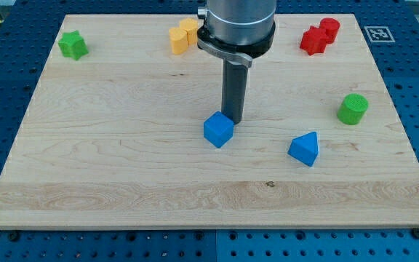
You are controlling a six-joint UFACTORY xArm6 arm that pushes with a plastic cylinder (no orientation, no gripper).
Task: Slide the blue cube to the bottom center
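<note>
The blue cube sits on the wooden board a little below the middle. My tip is at the cube's upper right corner, touching it or nearly so. The dark rod rises straight up from there to the arm's grey body at the view's top.
A blue triangular block lies to the right of the cube. A green cylinder is at the right edge. A green star is at the top left. Yellow blocks and red blocks sit along the top.
</note>
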